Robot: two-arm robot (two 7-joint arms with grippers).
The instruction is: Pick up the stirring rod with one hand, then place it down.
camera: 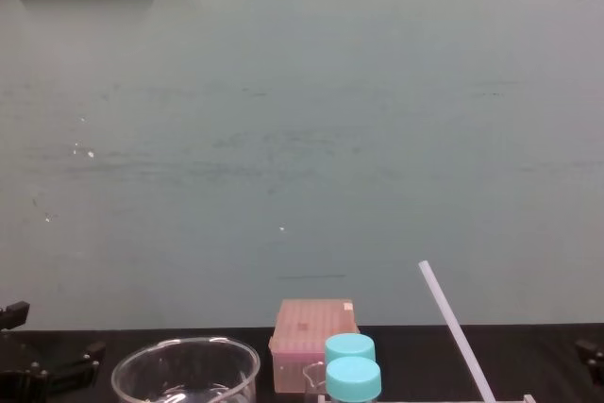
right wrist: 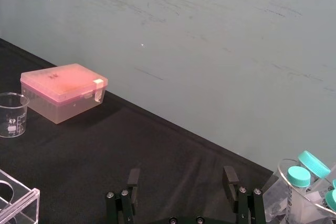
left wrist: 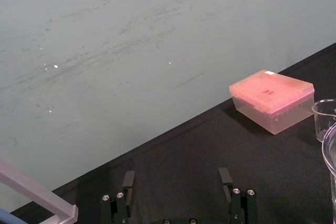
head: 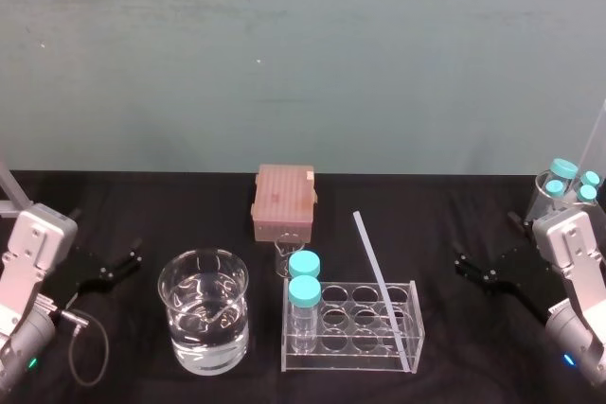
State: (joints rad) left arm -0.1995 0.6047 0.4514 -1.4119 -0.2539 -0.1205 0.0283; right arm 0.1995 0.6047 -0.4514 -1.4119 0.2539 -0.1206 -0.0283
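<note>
The stirring rod [head: 382, 286] stands tilted in the clear tube rack [head: 365, 338] at lower centre of the head view. Its lower end sits at the rack's right front corner, though the exact cell cannot be told, and its upper end leans up and to the left in the frame. In the chest view the rod [camera: 458, 332] rises from the bottom edge, right of centre, slanting to the upper left. Nothing grips it.

Two blue-capped tubes [head: 304, 278] stand upright in the rack's left column. A beaker of water [head: 204, 324] sits just left of the rack on the black tabletop [head: 142, 205]. A small empty beaker [head: 283, 258] sits just behind the rack, and a pink tip box [head: 284, 201] sits behind that.

The left gripper [head: 125, 267] sits low at the left edge of the head view, well apart from the rod. In the left wrist view it [left wrist: 177, 182] is empty, its fingers [left wrist: 128, 181] spread wide. The right gripper [head: 464, 269] sits at the right edge, also well apart from the rod. It [right wrist: 181, 179] too is empty, its fingers [right wrist: 229, 177] spread wide.
</note>
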